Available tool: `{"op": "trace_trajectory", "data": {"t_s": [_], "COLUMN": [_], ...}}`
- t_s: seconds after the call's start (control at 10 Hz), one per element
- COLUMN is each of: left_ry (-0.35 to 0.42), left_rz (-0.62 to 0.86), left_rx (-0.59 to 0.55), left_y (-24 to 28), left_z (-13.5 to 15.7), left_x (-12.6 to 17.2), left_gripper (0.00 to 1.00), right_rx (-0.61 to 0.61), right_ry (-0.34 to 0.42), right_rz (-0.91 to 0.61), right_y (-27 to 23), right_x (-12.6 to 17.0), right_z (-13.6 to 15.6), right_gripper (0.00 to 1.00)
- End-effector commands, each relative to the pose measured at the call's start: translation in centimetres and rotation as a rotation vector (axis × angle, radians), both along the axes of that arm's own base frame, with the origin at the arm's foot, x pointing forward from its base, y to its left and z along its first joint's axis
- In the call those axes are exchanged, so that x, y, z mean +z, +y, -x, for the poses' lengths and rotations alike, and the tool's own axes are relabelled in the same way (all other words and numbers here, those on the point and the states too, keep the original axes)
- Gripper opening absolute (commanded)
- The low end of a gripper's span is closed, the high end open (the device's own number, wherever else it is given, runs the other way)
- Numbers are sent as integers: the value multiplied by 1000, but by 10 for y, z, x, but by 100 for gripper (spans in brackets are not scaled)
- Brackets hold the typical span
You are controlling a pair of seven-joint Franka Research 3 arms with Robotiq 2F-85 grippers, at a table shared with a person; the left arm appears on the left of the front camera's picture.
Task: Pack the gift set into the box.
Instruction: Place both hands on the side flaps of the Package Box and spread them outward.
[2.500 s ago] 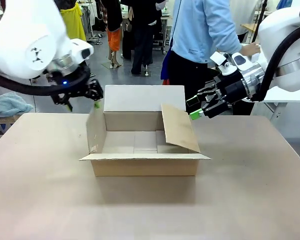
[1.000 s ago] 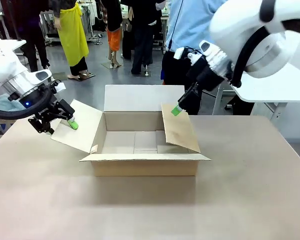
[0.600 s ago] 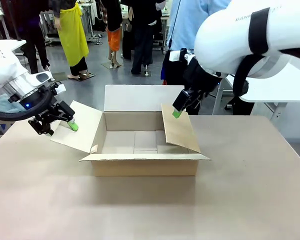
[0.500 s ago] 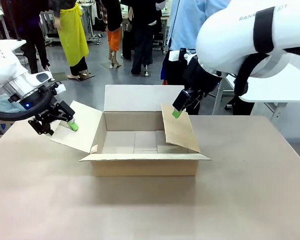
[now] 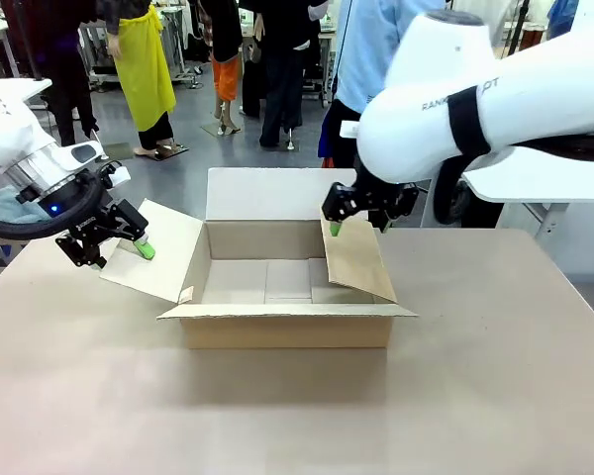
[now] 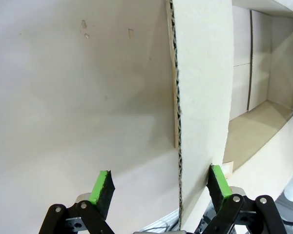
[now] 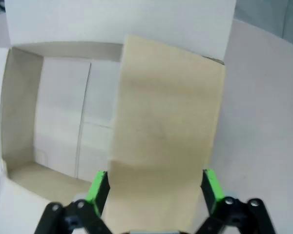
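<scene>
The light is bright and even, coming from overhead. The box (image 5: 287,332) throws a soft shadow on the table (image 5: 277,426) along its near side. In the left wrist view, the table left of the left pincer (image 6: 161,183) is washed pale. A faint grey shadow lies beside the left flap (image 6: 200,97), whose corrugated edge between the pads is crisp. The right wrist view is soft all over. The right pincer (image 7: 154,187) and the right flap (image 7: 168,122) above it are blurred, and the box's lines bend a little towards the picture's edges.

right flap (image 5: 356,259) leans inward — hides part of the box (image 5: 287,332) floor; right wrist view slightly blurred.
</scene>
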State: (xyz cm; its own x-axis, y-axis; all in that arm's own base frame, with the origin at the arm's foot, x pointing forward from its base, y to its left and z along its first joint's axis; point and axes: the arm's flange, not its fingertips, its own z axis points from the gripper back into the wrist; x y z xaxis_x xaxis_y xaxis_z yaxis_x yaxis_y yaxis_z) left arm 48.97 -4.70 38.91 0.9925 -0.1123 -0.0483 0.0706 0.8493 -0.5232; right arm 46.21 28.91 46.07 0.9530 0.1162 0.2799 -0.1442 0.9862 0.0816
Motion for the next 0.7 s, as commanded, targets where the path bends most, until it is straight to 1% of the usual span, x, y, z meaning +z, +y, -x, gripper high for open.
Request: {"op": "trace_trajectory", "data": {"t_s": [0.0, 0.2, 0.3, 0.5, 0.6], "left_ry": [-5, -5, -5, -5, -5], "left_rz": [-20, -20, -20, -20, -20], "left_rx": [5, 5, 5, 5, 5], "left_y": [1, 1, 1, 1, 1], "left_z": [3, 3, 3, 3, 3], "left_x": [1, 1, 1, 1, 1], "left_gripper": [100, 100, 100, 100, 100], "right_rx": [-100, -83, -114, -117, -163], "right_ry": [17, 7, -2, 25, 23], "right_rz": [124, 240, 296, 336, 377], "right_y": [75, 104, 110, 112, 109], "right_x": [4, -8, -14, -31, -38], "right_z": [-19, -18, -21, -30, -36], "right_gripper": [100, 100, 100, 100, 100]}}
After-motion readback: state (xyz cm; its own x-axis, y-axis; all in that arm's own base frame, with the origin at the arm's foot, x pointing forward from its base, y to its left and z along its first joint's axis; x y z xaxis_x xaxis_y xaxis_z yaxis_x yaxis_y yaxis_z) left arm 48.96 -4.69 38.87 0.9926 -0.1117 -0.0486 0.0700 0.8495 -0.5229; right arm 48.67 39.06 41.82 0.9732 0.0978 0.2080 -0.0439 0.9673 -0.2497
